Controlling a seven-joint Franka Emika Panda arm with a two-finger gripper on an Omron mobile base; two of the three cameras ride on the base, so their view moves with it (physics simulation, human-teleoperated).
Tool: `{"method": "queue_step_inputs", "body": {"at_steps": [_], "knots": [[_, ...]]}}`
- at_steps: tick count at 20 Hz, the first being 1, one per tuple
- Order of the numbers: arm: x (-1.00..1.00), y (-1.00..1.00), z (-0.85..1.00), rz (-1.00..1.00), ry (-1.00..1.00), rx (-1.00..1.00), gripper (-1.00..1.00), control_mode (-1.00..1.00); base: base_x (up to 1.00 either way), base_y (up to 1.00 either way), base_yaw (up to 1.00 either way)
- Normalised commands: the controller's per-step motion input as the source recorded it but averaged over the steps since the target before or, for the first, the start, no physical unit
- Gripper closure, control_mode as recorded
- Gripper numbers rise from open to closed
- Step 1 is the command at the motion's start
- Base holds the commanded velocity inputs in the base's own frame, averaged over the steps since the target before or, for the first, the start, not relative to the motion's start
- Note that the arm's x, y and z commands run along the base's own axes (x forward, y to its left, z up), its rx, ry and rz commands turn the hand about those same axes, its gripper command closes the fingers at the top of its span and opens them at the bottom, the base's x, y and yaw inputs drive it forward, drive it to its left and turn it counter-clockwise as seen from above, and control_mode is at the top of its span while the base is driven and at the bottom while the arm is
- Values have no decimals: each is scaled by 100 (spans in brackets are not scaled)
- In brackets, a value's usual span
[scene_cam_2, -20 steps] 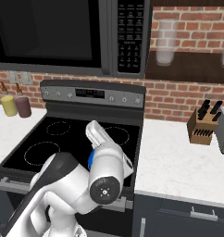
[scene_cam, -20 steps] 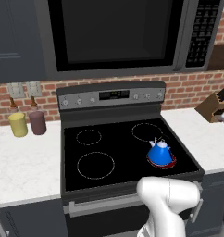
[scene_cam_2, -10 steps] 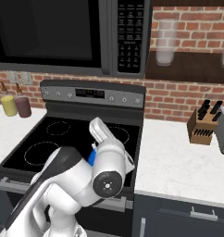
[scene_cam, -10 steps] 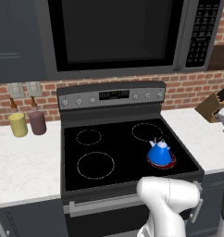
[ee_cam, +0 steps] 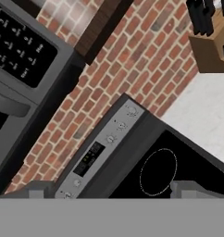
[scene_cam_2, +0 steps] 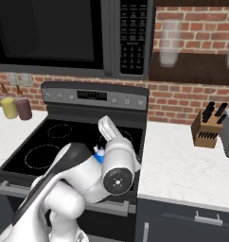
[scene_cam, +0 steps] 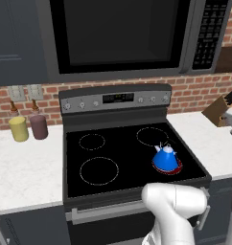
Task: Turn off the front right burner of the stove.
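the stove (scene_cam: 132, 158) sits in the middle of the left base view, its black glass top flanked by white surface (scene_cam: 27, 158) on either side. the front right burner (scene_cam: 168, 166) lies at the lower right of the cooktop in that view, a red glow showing around its rim, and a blue kettle (scene_cam: 165, 157) stands on it. the other three rings are white outlines, unlit

the back panel (scene_cam: 115, 99) runs across the rear of the stove, above the cooktop in the frame, with a digital display in its centre and small knobs (scene_cam: 153, 99) to either side of it. in the hand view the same panel (ee_cam: 102, 146) slants from the lower left towards the middle, knobs and display visible along it, with an unlit ring (ee_cam: 158, 171) at the lower right and the knife block (ee_cam: 214, 41) in the upper right corner

the hand (ee_cam: 109, 190) shows as two dark tips at the bottom edge of the hand view, set far apart, so i judge it spread and holding nothing. it looks up along the panel from a distance, nowhere near touching it

what the coming move turns on: the knobs lie ahead of the hand and beyond the cooktop, across the kettle and the lit burner. the panel's long axis runs left to right across the stove, and the right-hand cluster of knobs is likely where this burner's control sits; which knob exactly i cannot tell. the reach probably has to pass above the kettle
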Motion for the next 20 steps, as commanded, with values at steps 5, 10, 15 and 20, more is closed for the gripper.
{"method": "queue_step_inputs", "body": {"at_steps": [5,10,15,20], "knots": [[37,-5,0,0,0,0,-100,-100,0,0,0],[52,0,0,0,0,0,-100,-100,0,0,0],[57,0,0,0,0,0,-100,-100,0,0,0],[59,0,0,0,0,0,-100,-100,0,0,0]]}}
